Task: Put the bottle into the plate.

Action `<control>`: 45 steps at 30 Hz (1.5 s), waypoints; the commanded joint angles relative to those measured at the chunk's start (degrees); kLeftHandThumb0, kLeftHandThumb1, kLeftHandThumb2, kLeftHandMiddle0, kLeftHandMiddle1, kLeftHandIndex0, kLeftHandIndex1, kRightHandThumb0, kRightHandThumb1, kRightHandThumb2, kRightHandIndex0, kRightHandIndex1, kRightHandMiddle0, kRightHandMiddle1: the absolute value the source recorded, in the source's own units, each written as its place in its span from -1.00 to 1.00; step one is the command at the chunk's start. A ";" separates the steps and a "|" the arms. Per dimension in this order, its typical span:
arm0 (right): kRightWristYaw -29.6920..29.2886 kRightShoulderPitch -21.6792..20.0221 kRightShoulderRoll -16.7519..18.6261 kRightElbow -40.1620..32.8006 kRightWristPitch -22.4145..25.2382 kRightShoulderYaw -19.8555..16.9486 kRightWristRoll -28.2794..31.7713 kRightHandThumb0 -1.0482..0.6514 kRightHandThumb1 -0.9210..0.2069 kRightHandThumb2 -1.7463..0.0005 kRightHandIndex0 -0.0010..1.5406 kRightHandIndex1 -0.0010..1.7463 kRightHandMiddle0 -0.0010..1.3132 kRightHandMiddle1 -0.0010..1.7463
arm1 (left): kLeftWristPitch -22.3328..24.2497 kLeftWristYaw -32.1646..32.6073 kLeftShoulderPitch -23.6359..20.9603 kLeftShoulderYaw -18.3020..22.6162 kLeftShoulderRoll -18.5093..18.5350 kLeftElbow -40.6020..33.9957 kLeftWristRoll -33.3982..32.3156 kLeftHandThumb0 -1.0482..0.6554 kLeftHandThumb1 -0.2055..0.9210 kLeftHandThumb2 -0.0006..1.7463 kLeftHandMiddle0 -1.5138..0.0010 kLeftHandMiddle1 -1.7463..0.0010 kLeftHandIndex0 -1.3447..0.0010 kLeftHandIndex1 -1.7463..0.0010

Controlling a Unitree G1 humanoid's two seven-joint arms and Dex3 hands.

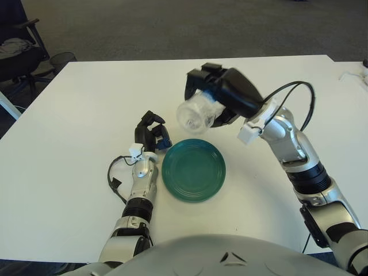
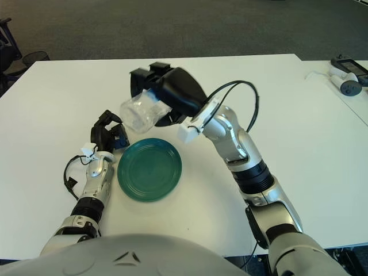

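Observation:
A clear plastic bottle (image 1: 195, 115) hangs on its side in the air, base toward me, with my right hand (image 1: 221, 95) shut on it. It is above the table just beyond the far rim of the green plate (image 1: 193, 169), which lies flat near the table's front. My left hand (image 1: 150, 134) shows just left of the plate, fingers curled and holding nothing.
The white table (image 1: 75, 115) spreads wide around the plate. A black cable (image 1: 293, 92) loops off my right forearm. An office chair (image 1: 17, 52) stands off the far left corner. Small devices (image 2: 345, 75) lie on a neighbouring table at far right.

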 commanded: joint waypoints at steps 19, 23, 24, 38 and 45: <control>-4.80 4.08 -3.14 10.39 -9.14 4.31 -12.21 0.23 0.60 -0.87 0.13 0.90 -0.08 1.00 | 1.56 -2.63 5.99 0.28 -3.83 2.00 -3.12 -0.39 -0.33 0.71 -0.57 -1.00 -0.08 -1.00; -3.74 5.14 -4.14 10.34 -9.20 5.00 -12.86 0.23 0.60 -0.87 0.13 0.89 -0.08 1.00 | 0.46 -2.40 5.44 0.53 -3.68 3.08 -2.60 -0.38 -0.32 0.70 -0.57 -1.00 -0.07 -1.00; -3.62 5.26 -4.18 10.54 -9.17 5.14 -12.96 0.23 0.59 -0.86 0.12 0.89 -0.09 1.00 | 0.15 -2.13 5.26 0.54 -3.58 3.43 -2.25 -0.38 -0.32 0.70 -0.57 -1.00 -0.07 -1.00; -3.45 6.49 -3.28 13.39 -7.26 6.24 -14.05 0.23 0.49 -0.79 0.06 0.89 -0.15 1.00 | -0.15 4.20 4.73 -0.51 -3.02 3.55 3.28 -0.45 -0.51 0.86 -0.67 -1.00 -0.22 -1.00; -3.46 6.34 -3.12 14.16 -7.53 6.69 -13.99 0.23 0.44 -0.76 0.03 0.91 -0.18 1.00 | 1.12 5.25 4.79 -0.80 -2.64 2.72 3.98 -0.47 -0.54 0.88 -0.69 -1.00 -0.24 -1.00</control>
